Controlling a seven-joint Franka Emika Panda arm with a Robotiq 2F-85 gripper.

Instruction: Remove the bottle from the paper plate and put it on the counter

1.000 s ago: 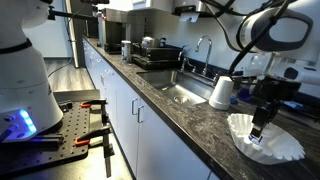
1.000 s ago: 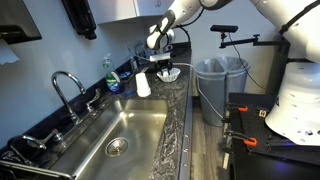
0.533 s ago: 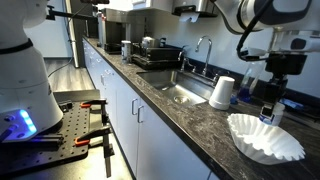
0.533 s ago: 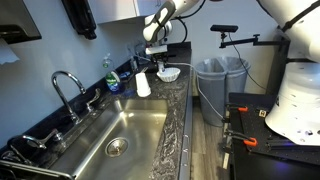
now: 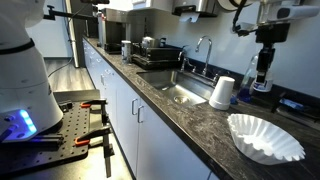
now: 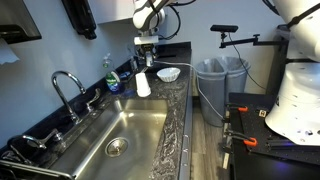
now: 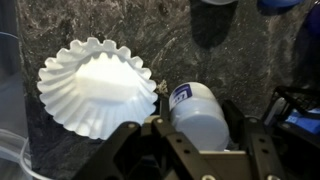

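My gripper [image 7: 198,130] is shut on the tiny white bottle [image 7: 200,112] with a blue patch, gripping its sides. In both exterior views the gripper [image 5: 263,72] [image 6: 147,60] hangs high above the dark speckled counter [image 5: 190,125], behind the plate and next to the upturned cup. The bottle is barely visible there between the fingers. The fluted white paper plate [image 5: 265,138] [image 6: 168,74] lies empty on the counter. In the wrist view the plate [image 7: 95,85] is left of the bottle, far below it.
An upturned white paper cup [image 5: 222,92] [image 6: 143,84] stands between the plate and the steel sink [image 5: 180,92] [image 6: 115,135]. A soap bottle [image 6: 112,78] stands by the faucet. Grey bins [image 6: 215,78] stand beyond the counter's end. A clear container [image 7: 8,70] shows at the wrist view's left edge.
The gripper has risen from the plate with the bottle in it and moved back toward the wall. The plate is now empty and uncovered.
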